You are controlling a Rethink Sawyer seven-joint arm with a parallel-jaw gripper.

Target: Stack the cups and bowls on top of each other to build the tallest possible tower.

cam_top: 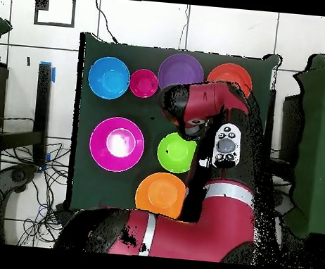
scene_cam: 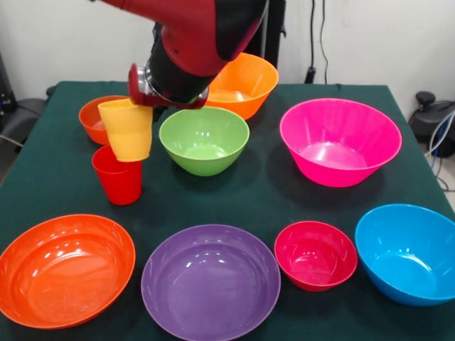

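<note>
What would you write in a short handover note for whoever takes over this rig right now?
Tool: carrying the yellow cup; its grip is hidden.
Yellow cup hangs just above the red cup, which stands upright on the table.
Bowls all lie separate: green, big pink, blue, purple.
Done: nothing stacked.
Left: the whole tower.

A dark green tablecloth [scene_cam: 284, 199] is covering the table, and a white wall [scene_cam: 71, 35] is standing behind it with black cables [scene_cam: 313, 42] hanging down. In the overhead view, a white tiled floor [cam_top: 133, 21] is showing around the table, with cables [cam_top: 43, 193] lying beside it.
</note>
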